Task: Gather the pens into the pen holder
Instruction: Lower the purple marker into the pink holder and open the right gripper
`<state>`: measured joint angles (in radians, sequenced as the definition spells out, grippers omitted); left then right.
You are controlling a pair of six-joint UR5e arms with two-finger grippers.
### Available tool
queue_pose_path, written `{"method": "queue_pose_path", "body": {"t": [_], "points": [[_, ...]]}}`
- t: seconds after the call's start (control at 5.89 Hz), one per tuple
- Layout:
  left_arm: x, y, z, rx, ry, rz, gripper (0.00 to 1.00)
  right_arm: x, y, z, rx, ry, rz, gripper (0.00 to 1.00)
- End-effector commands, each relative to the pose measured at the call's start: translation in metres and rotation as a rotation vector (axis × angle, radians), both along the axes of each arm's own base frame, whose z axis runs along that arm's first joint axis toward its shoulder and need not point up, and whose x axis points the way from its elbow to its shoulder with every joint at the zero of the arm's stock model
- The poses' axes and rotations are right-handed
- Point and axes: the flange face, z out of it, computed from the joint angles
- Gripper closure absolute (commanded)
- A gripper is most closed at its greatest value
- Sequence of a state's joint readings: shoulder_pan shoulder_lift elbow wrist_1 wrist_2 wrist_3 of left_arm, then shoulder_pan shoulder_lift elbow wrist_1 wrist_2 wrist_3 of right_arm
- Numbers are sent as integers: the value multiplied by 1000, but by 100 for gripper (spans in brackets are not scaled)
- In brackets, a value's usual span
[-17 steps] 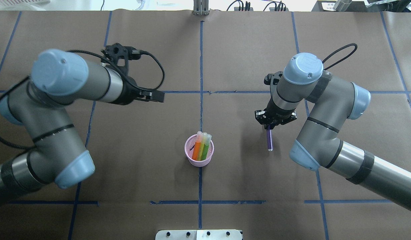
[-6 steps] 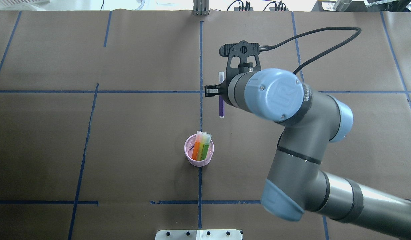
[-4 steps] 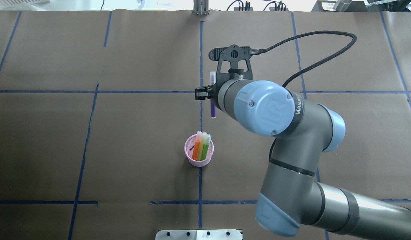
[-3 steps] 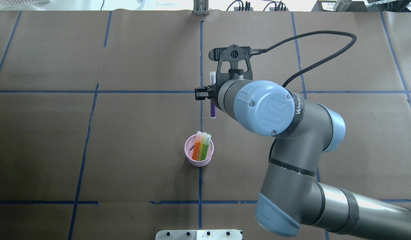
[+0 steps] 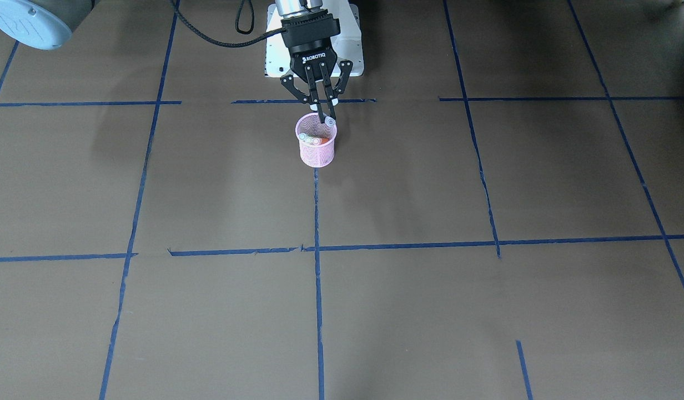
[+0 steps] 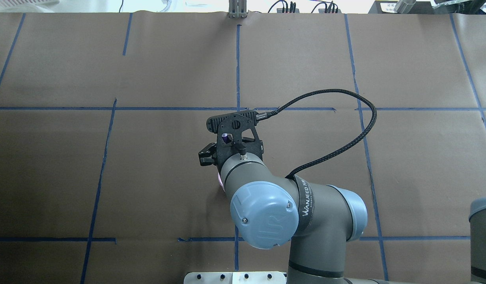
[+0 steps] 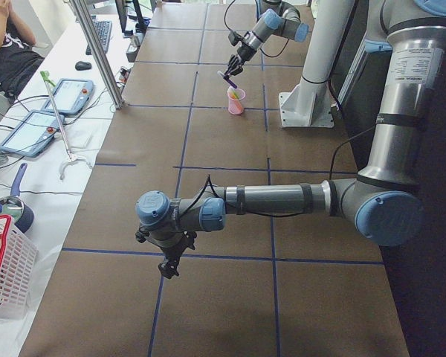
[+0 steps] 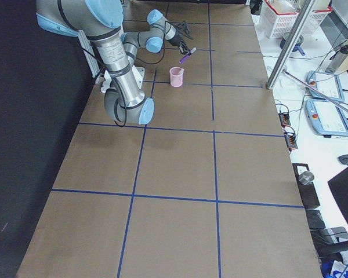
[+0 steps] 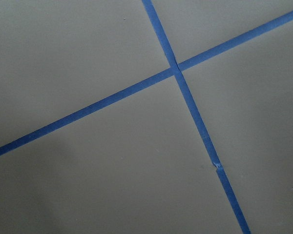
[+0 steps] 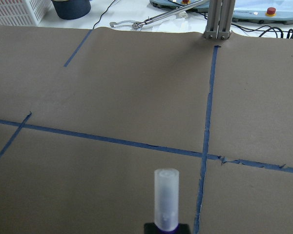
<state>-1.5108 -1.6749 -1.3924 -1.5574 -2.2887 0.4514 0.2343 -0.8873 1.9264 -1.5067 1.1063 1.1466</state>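
The pink mesh pen holder [image 5: 316, 149] stands on the centre tape line. Inside it I see an orange pen [image 5: 322, 141] and pale caps [image 5: 303, 136]; I cannot make out the green pen. My right gripper [image 5: 323, 107] points down just above the holder's rim and is shut on the purple pen [image 5: 330, 120]. The pen also shows in the right wrist view [image 10: 166, 200], cap outward. In the overhead view my right arm [image 6: 262, 213] covers the holder. My left gripper [image 7: 169, 268] shows only in the exterior left view, low over the table far from the holder; I cannot tell its state.
Brown paper with blue tape lines [image 5: 316, 247] covers the table. The robot's white base plate [image 5: 275, 55] lies just behind the holder. The left wrist view shows only a tape crossing [image 9: 176, 70]. Tablets and a white basket [image 7: 7, 275] sit on the side bench.
My right arm has swung back toward the robot, bringing the purple pen from beyond the holder to over it. The pen has turned from level to pointing down. The left arm left the overhead view earlier.
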Motion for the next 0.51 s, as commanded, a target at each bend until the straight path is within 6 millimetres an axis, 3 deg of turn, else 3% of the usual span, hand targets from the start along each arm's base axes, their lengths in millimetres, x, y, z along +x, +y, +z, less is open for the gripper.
{"method": "queue_pose_path", "body": {"t": [0.0,0.34], "points": [[0,1,0,1,0,1,0,-6,0,21,-6,35,3,100],[0,1,0,2,0,0,0,-45,-9,45,-3,-13,8,100]]}}
